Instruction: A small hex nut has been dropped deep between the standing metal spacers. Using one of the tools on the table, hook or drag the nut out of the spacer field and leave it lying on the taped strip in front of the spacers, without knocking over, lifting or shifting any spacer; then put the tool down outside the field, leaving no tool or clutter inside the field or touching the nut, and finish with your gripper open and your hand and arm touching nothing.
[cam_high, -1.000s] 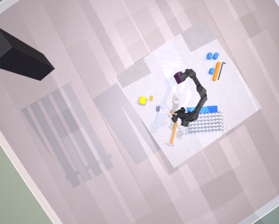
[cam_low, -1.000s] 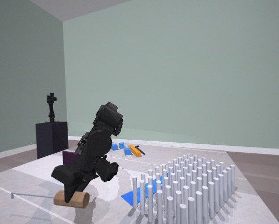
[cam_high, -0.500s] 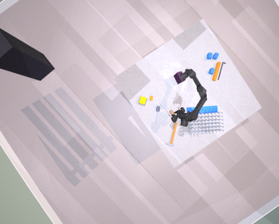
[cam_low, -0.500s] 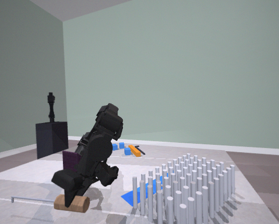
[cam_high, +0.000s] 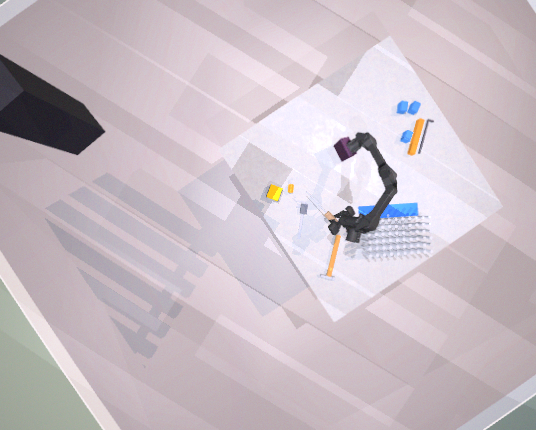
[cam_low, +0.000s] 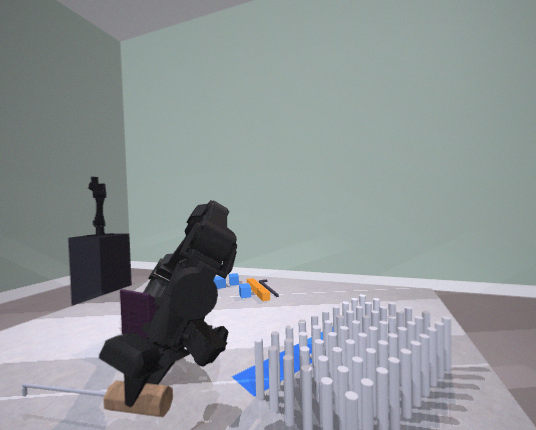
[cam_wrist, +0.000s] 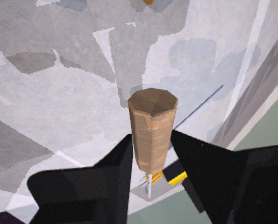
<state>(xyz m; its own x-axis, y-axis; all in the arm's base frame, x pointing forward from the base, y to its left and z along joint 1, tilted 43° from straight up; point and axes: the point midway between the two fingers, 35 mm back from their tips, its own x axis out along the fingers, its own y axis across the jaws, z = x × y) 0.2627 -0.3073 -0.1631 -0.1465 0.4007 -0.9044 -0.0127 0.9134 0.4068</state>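
Note:
My gripper (cam_high: 333, 218) (cam_low: 134, 396) (cam_wrist: 151, 135) is shut on the wooden handle (cam_low: 159, 400) (cam_wrist: 152, 125) of a hook tool. The tool's thin metal rod (cam_low: 65, 389) (cam_wrist: 149, 186) reaches away from the gripper, with a short bent tip at its far end in the exterior view. The tool is held low, outside the spacer field. The standing metal spacers (cam_high: 400, 237) (cam_low: 382, 395) are upright in rows, beside the gripper and arm in the top view. The blue taped strip (cam_high: 388, 210) (cam_low: 245, 379) runs along one side of them. I cannot make out the hex nut.
An orange-handled tool (cam_high: 333, 256) lies near the gripper. A yellow cube (cam_high: 274, 193), an orange cylinder (cam_high: 291, 188) and a grey block (cam_high: 304, 209) lie beyond the rod. An orange bar (cam_high: 416, 136) (cam_low: 258, 290), a black hooked rod (cam_high: 423, 138) and blue blocks (cam_high: 402, 107) (cam_low: 244, 290) lie farther off.

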